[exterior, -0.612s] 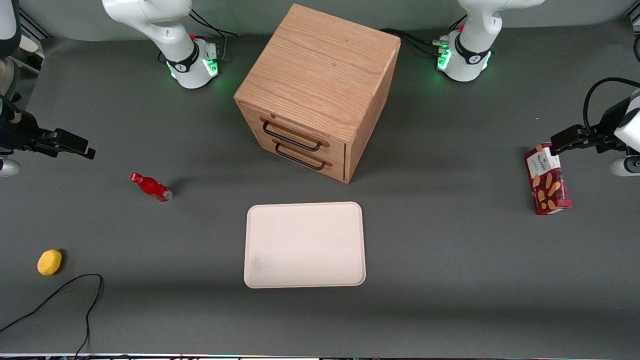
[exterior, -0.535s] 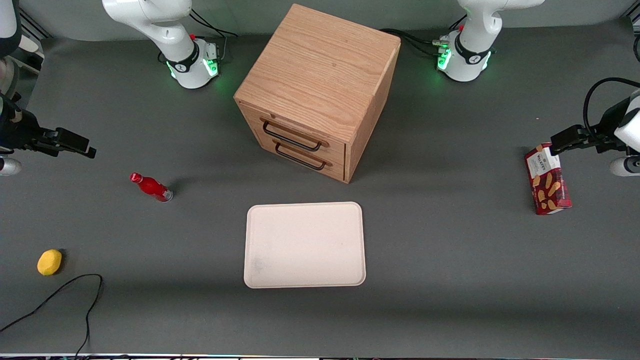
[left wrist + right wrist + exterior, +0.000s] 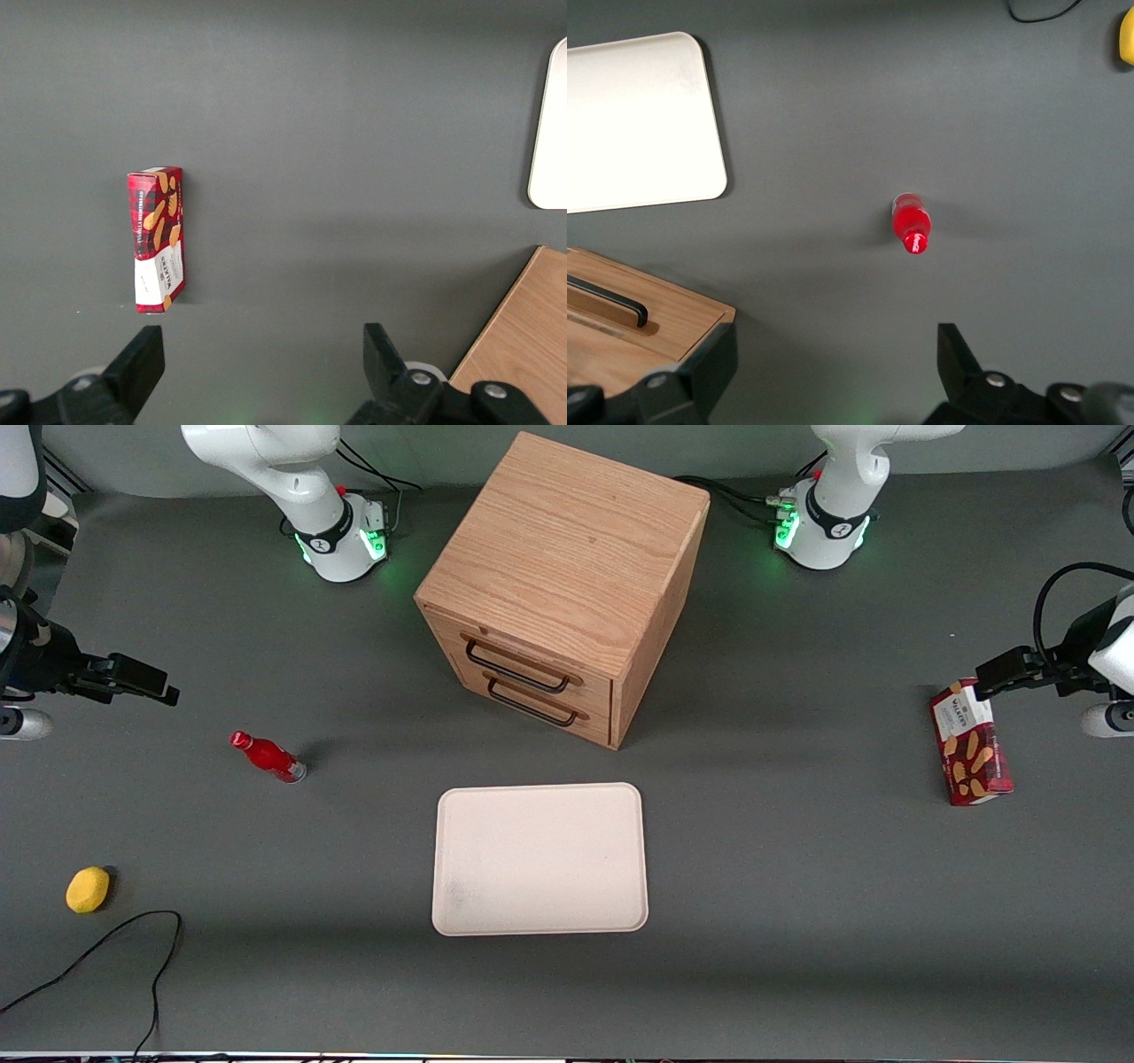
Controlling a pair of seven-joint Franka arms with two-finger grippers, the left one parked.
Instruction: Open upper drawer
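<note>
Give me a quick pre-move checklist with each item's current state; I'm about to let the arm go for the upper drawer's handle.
1. Upper drawer shut, black bar handle exposed: ok.
2. Right target: it sits above the identical lower drawer, so aim at the higher bar: ok.
3. Gripper open, with a wide gap between its fingers: ok.
4. Gripper at the handle: not ok; it hangs above the table toward the working arm's end, well apart from the cabinet.
5. Low path: the upright red bottle stands between gripper and cabinet: not ok; pass above it.
6. Room for the drawer to slide: the tray lies nearer the front camera, apart from the cabinet: probably ok.
</note>
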